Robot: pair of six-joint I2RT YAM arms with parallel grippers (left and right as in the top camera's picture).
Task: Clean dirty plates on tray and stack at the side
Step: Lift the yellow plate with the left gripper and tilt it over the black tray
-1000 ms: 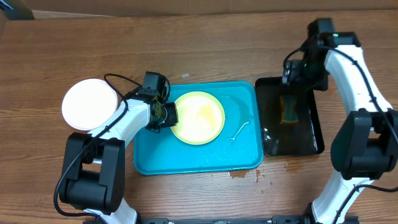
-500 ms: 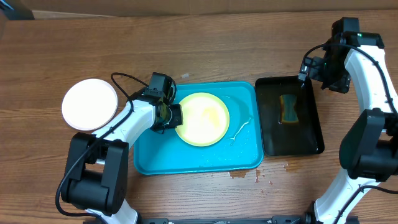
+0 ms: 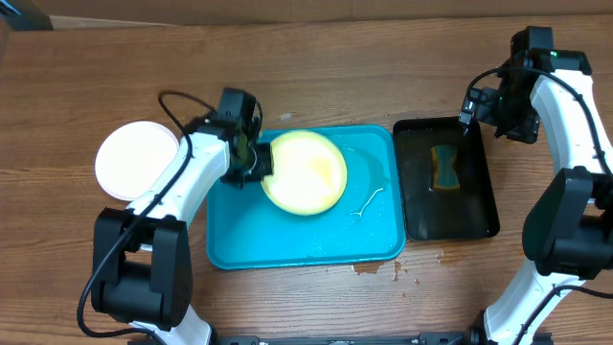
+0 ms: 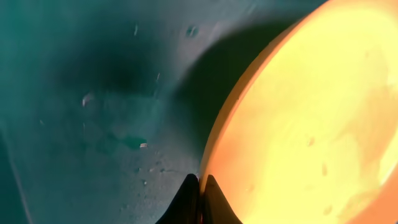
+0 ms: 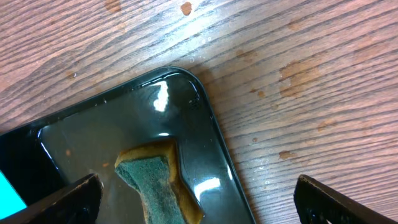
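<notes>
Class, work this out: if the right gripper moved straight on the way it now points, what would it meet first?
The right gripper would most likely meet the black tray's right rim, near its back corner; depth is unclear.

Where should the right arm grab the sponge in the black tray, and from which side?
Probably best: take the sponge across its narrowed middle, coming straight down from above. It lies flat in the black tray, long axis along the tray's length, with room on both long sides for fingers; the raised rim blocks a sideways approach. The right gripper is open.
</notes>
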